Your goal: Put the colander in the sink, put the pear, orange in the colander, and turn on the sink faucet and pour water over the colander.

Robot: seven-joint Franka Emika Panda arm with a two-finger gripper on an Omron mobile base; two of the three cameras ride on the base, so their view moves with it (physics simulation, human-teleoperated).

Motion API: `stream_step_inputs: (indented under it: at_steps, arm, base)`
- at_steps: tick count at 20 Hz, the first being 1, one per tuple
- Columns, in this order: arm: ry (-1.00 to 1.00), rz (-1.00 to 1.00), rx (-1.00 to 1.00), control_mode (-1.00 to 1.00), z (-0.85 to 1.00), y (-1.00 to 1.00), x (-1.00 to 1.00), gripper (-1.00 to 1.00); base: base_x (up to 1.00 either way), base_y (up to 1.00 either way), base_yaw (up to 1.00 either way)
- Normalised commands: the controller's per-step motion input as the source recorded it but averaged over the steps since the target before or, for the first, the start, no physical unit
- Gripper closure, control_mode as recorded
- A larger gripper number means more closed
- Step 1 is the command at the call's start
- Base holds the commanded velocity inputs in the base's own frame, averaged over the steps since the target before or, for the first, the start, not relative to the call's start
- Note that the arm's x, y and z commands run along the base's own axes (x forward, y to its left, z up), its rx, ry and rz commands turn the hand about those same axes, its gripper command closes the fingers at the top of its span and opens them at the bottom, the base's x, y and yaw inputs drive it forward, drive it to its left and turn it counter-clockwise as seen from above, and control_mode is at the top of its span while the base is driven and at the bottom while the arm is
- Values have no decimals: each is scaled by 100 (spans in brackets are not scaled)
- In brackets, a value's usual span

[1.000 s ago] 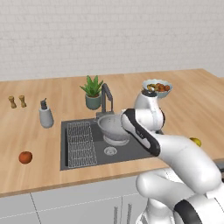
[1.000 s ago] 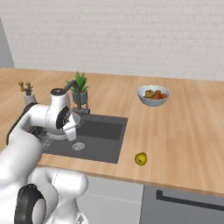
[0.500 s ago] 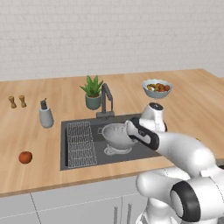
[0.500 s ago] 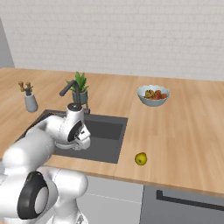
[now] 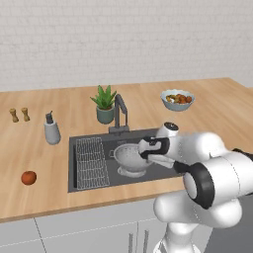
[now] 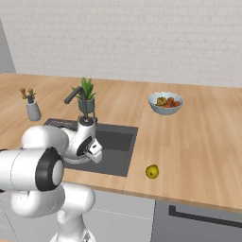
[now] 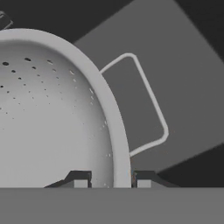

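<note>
We have our fingers [image 7: 111, 180] open astride the rim of the colander [image 7: 52, 113], one tip inside the bowl and one outside. The colander sits low in the sink [image 5: 163, 170], its bowl spreading away from the inner finger and its thin wire handle [image 7: 148, 105] lying just beyond the outer finger.

We judge it stiff, light metal, smooth and a little slippery; the rim is the natural place to pinch, and the thin handle less sure. Being round, it has no real long axis; its mouth faces upward, and its handles set the only line across it.
</note>
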Motion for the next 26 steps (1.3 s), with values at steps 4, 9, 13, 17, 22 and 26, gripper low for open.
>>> stream_step_inputs:
  at_steps: [4, 9, 13, 17, 22, 26]
  arm:
    - [8, 0, -2, -100, -14, -8, 17, 100]
    - [13, -14, 0, -100, 0, 0, 0, 100]
    - [9, -32, 0, -100, 0, 8, 0, 100]
    - [1, -39, -1, -100, -2, 35, 0, 100]
    - [0, -33, -2, -100, -5, 60, 0, 100]
    - [0, -20, -1, -100, -11, 32, 0, 100]
  base:
    - [0, 0, 0]
    - [0, 0, 0]
    - [0, 0, 0]
    - [0, 0, 0]
    - [0, 0, 0]
    - [0, 0, 0]
